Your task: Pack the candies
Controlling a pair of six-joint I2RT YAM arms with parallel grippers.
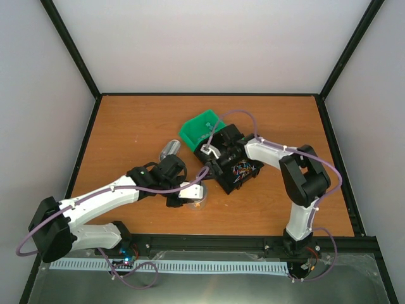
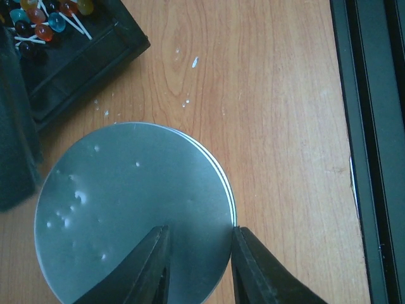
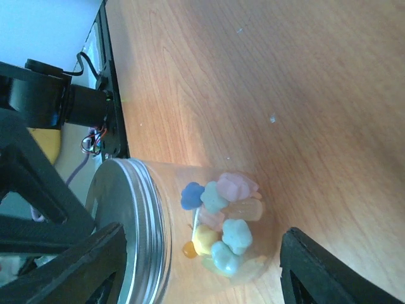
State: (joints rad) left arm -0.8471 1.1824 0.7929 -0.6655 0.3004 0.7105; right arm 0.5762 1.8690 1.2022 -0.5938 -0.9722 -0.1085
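The candies (image 3: 237, 234), small chunky pieces in pink, blue, mint and yellow, lie at the bottom of a clear jar (image 3: 174, 183) with a silver screw lid (image 3: 126, 209). The jar (image 1: 195, 201) stands on the table in front of the left arm. My left gripper (image 2: 199, 229) hovers over the lid (image 2: 126, 202). One fingertip is above the lid's top and the other at its rim, with a gap between them and nothing clamped. My right gripper (image 3: 202, 229) stands open and empty a little way off, looking at the jar from the side. In the top view it (image 1: 211, 168) is beside the black tray.
A black tray (image 1: 243, 174) of lollipops (image 2: 44, 19) sits right of the jar, under the right wrist. A green bin stands behind it. A second clear jar (image 1: 169, 149) lies on its side to the left. The black rail (image 2: 367, 152) runs along the near edge.
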